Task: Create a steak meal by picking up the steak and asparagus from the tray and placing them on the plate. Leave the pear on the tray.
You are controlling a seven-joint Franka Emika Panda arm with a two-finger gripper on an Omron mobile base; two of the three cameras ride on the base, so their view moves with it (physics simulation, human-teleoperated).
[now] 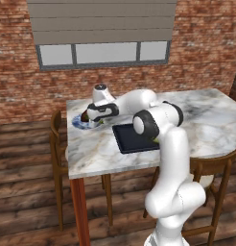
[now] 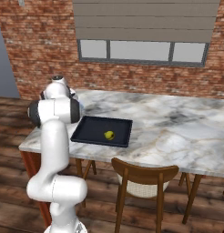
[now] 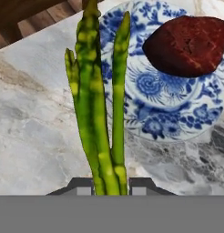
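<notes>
A white-and-grey marble table (image 2: 177, 125) stood before a red brick wall (image 2: 36, 50). At the hand view's bottom, the gripper (image 3: 111, 186) was clamped on green asparagus stalks (image 3: 98, 104); the dark red steak (image 3: 186, 45) sat upper right on the blue-patterned plate (image 3: 168, 118).

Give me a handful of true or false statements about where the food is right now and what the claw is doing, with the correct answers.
1. The steak lies on the plate. True.
2. The claw is open and holds nothing. False: it is shut on the asparagus, whose stalks stick out from between its tips.
3. The pear sits on the tray. True.
4. The asparagus already lies flat on the plate. False: it is held in the claw near the plate's edge, not yet set down.
5. The tray rests on a wooden table. False: the table has a marble top.
</notes>
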